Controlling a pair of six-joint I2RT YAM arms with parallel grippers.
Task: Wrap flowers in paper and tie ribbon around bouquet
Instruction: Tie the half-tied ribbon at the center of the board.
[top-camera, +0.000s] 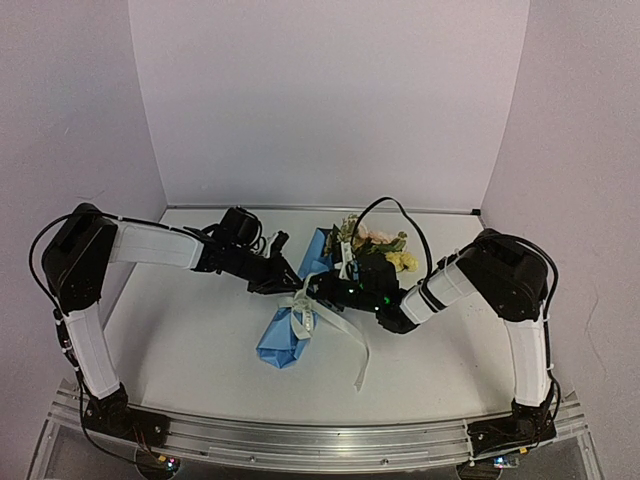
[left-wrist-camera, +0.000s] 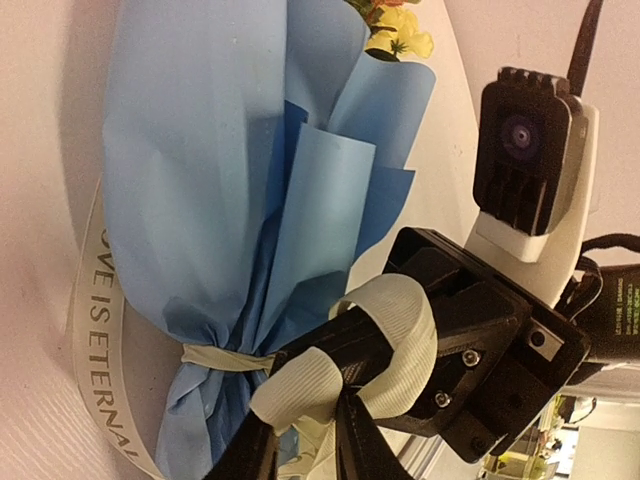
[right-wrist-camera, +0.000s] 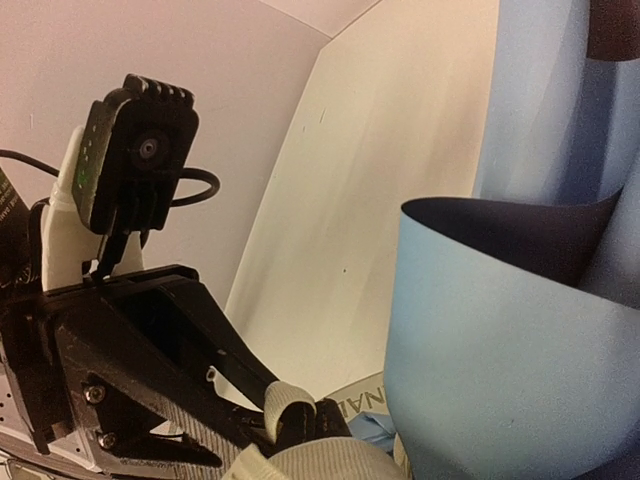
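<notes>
currently the wrap step reads as complete: the paper (top-camera: 283, 345) encloses the flowers (top-camera: 375, 240) as a cone lying diagonally at the middle of the worktop (top-camera: 180, 340), blooms toward the far right corner, stem end toward the near edge. the ribbon (left-wrist-camera: 215, 356) circles the narrow waist of the cone, drawn tight. the tie step is judged partly done: no finished knot or bow shows, and two loose tails trail toward the near edge.

right gripper (top-camera: 323, 290): clenched, a turn of the ribbon looped over its closed fingers, just beside the waist. left gripper (top-camera: 283, 286): at the waist from the left, jaws narrow about a fold of the ribbon; whether they actually pinch it cannot be told, since the loop hides the tips.

legible marking: capitals printed along the ribbon read "ove is eternal"; the start of the line is cut off by the paper. a small label (left-wrist-camera: 622, 295) on the right arm is too small to read.
</notes>
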